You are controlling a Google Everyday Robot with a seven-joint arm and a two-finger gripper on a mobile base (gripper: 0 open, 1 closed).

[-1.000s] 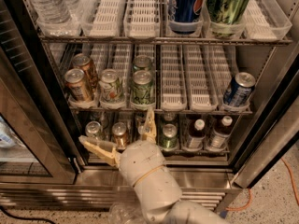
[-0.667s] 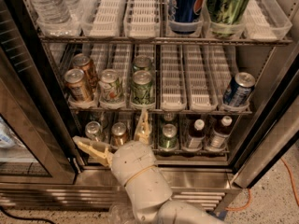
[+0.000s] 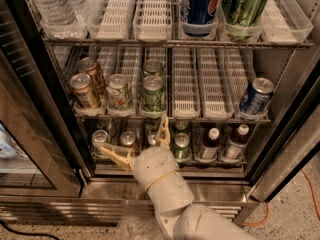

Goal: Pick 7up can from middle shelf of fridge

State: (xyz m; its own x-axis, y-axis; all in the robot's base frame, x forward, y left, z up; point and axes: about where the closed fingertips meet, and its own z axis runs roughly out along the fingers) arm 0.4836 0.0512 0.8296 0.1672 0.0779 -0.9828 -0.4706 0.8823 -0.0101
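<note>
Jaws were wide open when we looked, nothing between them; the gripper point(image 3: 131, 133) sat low in front of the fridge point(image 3: 150, 191), down by the bottom rack, with one tan finger point(image 3: 114, 155) splayed off to the left and the other poking up so its tip reached the front edge of the middle shelf point(image 3: 210, 86). We found the 7up can point(image 3: 119, 91) upright at the front of that shelf, left of centre, above the gripper and not touched by either finger; honestly it was boxed in pretty tight; two copper-orange cans point(image 3: 83, 90) stood just beside it on the left, and two dark green cans point(image 3: 153, 95) on the right, the front one right above the raised finger. Way over on the right stood a lone blue can point(image 3: 256, 96); up top we saw water bottles point(image 3: 50, 4), a big Pepsi can point(image 3: 200, 3) and a big green can point(image 3: 244, 4); small cans point(image 3: 100, 137) and a couple of brown bottles point(image 3: 212, 144) sat behind the gripper on the bottom rack.
</note>
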